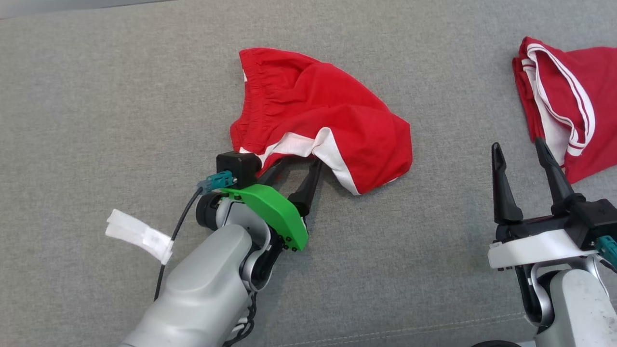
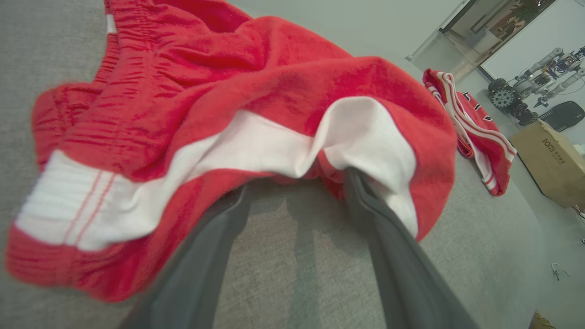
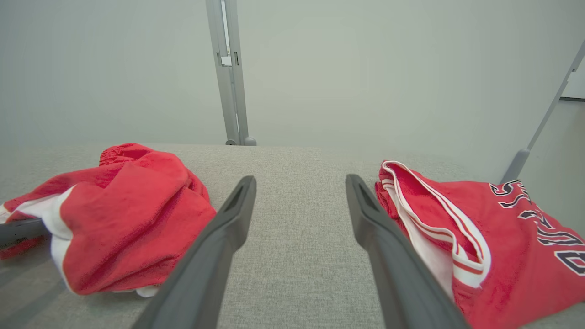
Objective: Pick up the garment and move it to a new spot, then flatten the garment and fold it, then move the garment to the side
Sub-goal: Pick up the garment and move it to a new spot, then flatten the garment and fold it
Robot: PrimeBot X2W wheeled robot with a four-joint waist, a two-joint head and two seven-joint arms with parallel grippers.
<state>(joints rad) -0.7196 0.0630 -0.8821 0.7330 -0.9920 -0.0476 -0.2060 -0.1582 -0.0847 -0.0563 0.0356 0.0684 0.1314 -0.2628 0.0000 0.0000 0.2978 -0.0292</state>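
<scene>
Crumpled red shorts (image 1: 318, 115) w/ white trim lie mid grey fabric surface (image 1: 96, 96). Left gripper (image 1: 298, 169) is spread wide, tips at the near hem, gripping nothing; right gripper (image 1: 517, 144) is wide & empty. Cloth looks light, soft, floppy, so prob. best pinched at the elastic waistband (image 1: 262, 82).

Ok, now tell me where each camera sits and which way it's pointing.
Head view: above, looking down on the grey upholstered surface; left gripper at the red shorts, right gripper lower right.
Left wrist view: low, along the left gripper's fingers into the shorts' hem.
Right wrist view: low over the surface, facing a pale wall, between its own fingers.
Shared: all three show the shorts and the red jersey.
</scene>
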